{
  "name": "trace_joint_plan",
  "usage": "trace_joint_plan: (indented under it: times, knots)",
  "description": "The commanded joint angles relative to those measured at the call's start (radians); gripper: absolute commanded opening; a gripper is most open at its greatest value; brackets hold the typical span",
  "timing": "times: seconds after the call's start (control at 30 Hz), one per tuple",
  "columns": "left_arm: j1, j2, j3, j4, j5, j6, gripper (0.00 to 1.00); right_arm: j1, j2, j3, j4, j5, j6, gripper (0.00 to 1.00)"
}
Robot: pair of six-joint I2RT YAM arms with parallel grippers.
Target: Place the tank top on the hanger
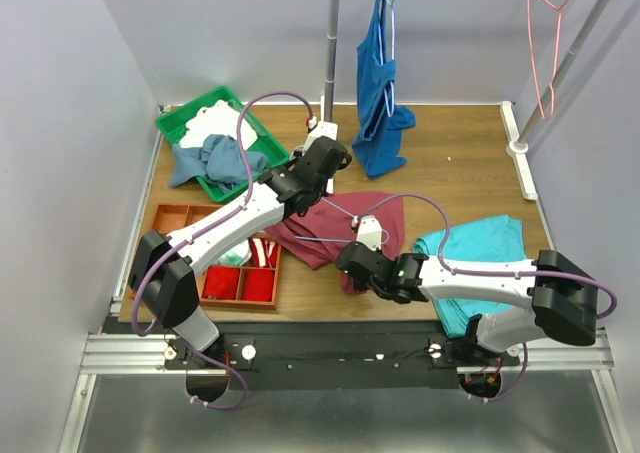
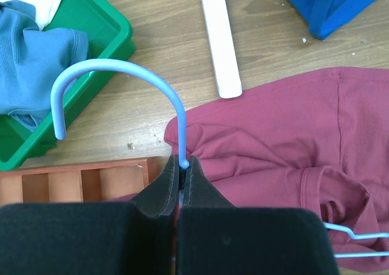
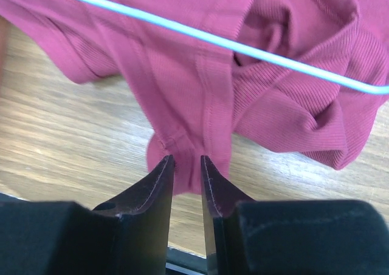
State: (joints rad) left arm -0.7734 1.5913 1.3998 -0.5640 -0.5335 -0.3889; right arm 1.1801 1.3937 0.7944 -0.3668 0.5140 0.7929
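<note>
The maroon tank top (image 1: 350, 218) lies crumpled on the wooden table mid-front; it also shows in the left wrist view (image 2: 292, 141) and the right wrist view (image 3: 200, 74). My left gripper (image 1: 328, 159) (image 2: 182, 166) is shut on the neck of the pale blue wire hanger (image 2: 115, 68), whose hook points away from it. The hanger's wire (image 3: 243, 47) runs across the top's cloth. My right gripper (image 1: 352, 263) (image 3: 187, 161) is part open over the near edge of the tank top, just above the table.
A green bin (image 1: 180, 123) with cloths sits far left. A compartmented wooden tray (image 1: 175, 218) lies front left. The royal-blue top (image 1: 380, 93) hangs at the back pole. Turquoise trousers (image 1: 480, 243) lie right. A salmon hanger (image 1: 545, 53) hangs far right.
</note>
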Motion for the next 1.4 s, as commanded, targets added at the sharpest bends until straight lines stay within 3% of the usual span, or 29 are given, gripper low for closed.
trace_joint_plan:
  times: [0.0,0.37,0.7,0.77,0.8,0.9,1.0,1.37]
  knots:
    - [0.005,-0.04,-0.018,0.013,0.004,0.008,0.0,0.009,0.01,-0.043,0.031,-0.009,0.025,0.32]
    - [0.005,-0.06,-0.039,0.013,0.017,0.002,0.0,0.009,0.031,-0.067,0.158,-0.115,0.02,0.35]
    - [0.005,-0.079,-0.053,0.013,0.017,0.007,0.0,0.007,0.084,-0.046,0.091,-0.051,0.049,0.37]
    - [0.005,-0.083,-0.056,0.013,0.015,0.008,0.0,0.007,0.062,-0.05,0.069,-0.025,0.061,0.33]
    - [0.006,-0.086,-0.056,0.012,0.017,0.01,0.0,0.009,0.05,-0.058,0.062,-0.014,0.075,0.22]
    - [0.008,-0.099,-0.061,0.009,0.015,0.012,0.0,0.003,-0.024,-0.073,0.034,0.026,0.097,0.06]
    - [0.008,-0.119,-0.065,0.01,0.021,0.009,0.0,-0.02,-0.094,-0.089,-0.01,0.058,0.104,0.01]
    - [0.008,-0.23,-0.123,0.042,0.064,-0.004,0.0,-0.164,-0.277,-0.169,-0.047,0.017,0.083,0.01]
